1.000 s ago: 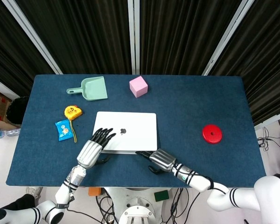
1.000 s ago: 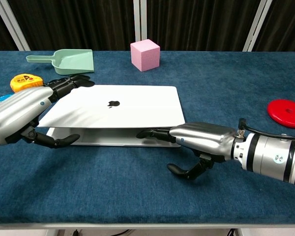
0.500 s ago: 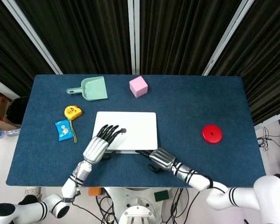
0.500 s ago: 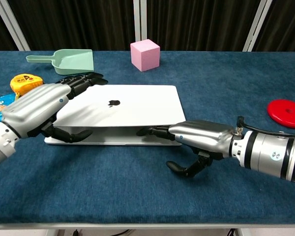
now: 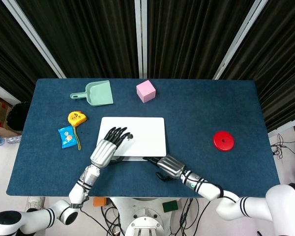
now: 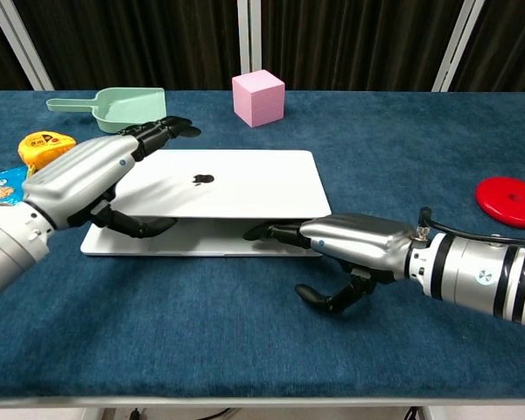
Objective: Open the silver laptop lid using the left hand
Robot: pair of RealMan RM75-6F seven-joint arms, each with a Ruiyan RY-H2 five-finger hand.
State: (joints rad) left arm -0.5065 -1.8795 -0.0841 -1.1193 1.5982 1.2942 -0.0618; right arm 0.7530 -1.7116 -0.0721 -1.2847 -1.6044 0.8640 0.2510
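Observation:
The silver laptop [image 5: 142,135] lies at the table's middle, its lid [image 6: 236,188] lifted a little off the base at the front. My left hand [image 5: 107,148] grips the lid's front left part, fingers [image 6: 162,133] spread on top and the thumb underneath, in the gap. Seen from the chest, the left hand [image 6: 87,179] covers that corner. My right hand [image 5: 168,167] lies at the front right of the laptop. Its fingertips [image 6: 267,233] touch the base's front edge, and the right hand [image 6: 354,245] holds nothing.
A green dustpan [image 5: 96,93] and a pink cube [image 5: 145,91] sit behind the laptop. A yellow tape measure [image 5: 76,118] and a blue packet [image 5: 67,136] lie to its left. A red disc [image 5: 223,141] lies at the right.
My left hand has slid further over the lid toward the logo, and the lid's front edge has risen. The right hand has stayed at the base's front edge.

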